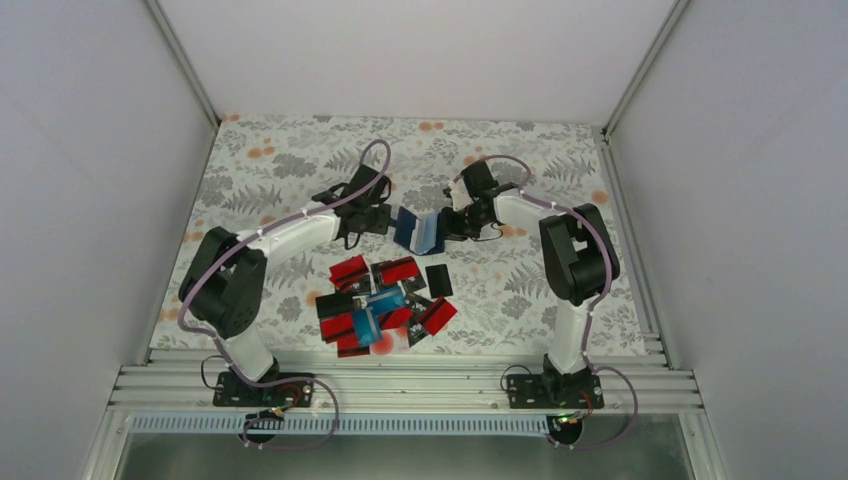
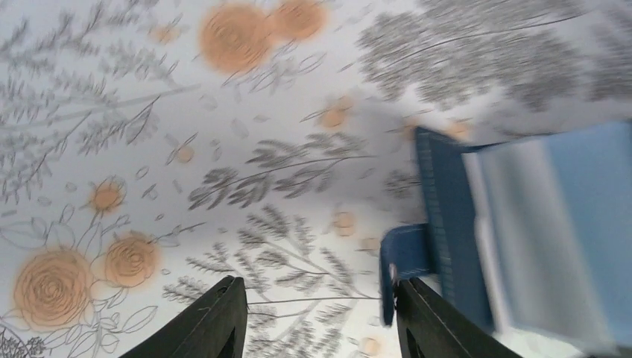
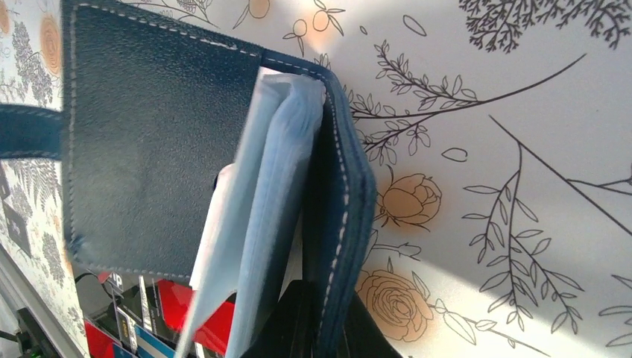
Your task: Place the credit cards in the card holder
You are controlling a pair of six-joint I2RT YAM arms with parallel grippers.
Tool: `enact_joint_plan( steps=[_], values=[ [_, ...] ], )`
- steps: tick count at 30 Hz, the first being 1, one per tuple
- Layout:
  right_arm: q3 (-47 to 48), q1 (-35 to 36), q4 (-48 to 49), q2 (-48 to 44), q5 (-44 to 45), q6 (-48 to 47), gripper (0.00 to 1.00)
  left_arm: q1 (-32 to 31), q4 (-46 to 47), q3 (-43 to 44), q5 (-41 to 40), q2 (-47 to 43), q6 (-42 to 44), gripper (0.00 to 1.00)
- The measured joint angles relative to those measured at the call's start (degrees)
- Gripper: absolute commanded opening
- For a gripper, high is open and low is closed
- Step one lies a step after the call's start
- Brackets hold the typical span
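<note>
Aloft, right hand [image 1: 455, 226] pinches card holder [image 1: 416, 231]; left hand [image 1: 386, 219] gapes just beside.

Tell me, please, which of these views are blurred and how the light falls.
Left wrist: the holder and its pale sleeves are smeared by motion blur, the cloth softer too. Right wrist: stitching on the holder is sharp; bright patches and grey shadow bands cross the cloth. Top: sharp, evenly lit.

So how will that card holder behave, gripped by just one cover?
Probably floppy at the fold: the card holder gapes open, its free cover splayed away from the right gripper. Its pale inner sleeves fan out loosely, so they'd likely shift if pushed. The strap by the open left gripper may dangle and snag.
</note>
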Motion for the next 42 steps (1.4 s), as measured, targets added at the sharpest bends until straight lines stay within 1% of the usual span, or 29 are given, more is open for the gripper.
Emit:
enact_joint_plan(
  steps=[3,6,12,13,14,17,19,21,28,33,39,42],
  values=[
    [0.3,-0.1,-0.2,0.3,-0.3,-0.8,0.06,-2.0,0.4,0.5,1.1,-3.7,1.5,0.53],
    [0.5,-0.3,-0.5,0.4,-0.5,-1.4,0.07,-3.5,1.6,1.9,5.2,-6.2,3.0,0.53],
    [1.4,-0.8,-1.0,0.5,-0.5,-2.3,0.08,-4.4,4.9,5.4,14.8,-5.0,4.9,0.51],
    [1.5,-0.9,-1.1,0.5,-0.5,-2.3,0.10,-4.5,5.5,5.9,16.0,-4.0,5.0,0.50],
    [1.6,-0.9,-1.1,0.5,-0.5,-2.4,0.15,-4.6,6.2,6.3,17.1,-2.6,5.2,0.49],
    [1.6,-1.1,-1.3,0.5,-0.5,-3.0,0.34,-4.7,6.5,6.6,18.2,0.8,5.1,0.48],
    [1.6,-1.4,-1.6,0.5,-0.3,-3.3,0.43,-4.7,6.2,6.6,18.3,2.9,4.9,0.48],
    [1.6,-1.9,-1.9,0.5,0.4,-3.9,0.46,-4.7,6.0,6.3,18.2,3.7,4.7,0.48],
    [1.6,-4.5,-4.3,0.2,2.8,-4.7,0.50,-4.7,6.6,4.5,18.4,2.9,4.7,0.49],
    [1.6,-5.0,-6.3,-3.0,3.2,-4.8,0.51,-4.9,7.2,4.0,18.4,2.9,4.7,0.48],
    [0.9,-5.0,-7.4,-9.7,3.8,-4.5,0.47,-4.9,8.7,4.1,18.4,4.5,4.5,0.48],
    [-1.1,-5.0,-6.8,-13.2,1.4,-3.9,0.43,-4.9,8.7,4.1,18.3,5.9,4.4,0.49]
  ],
)
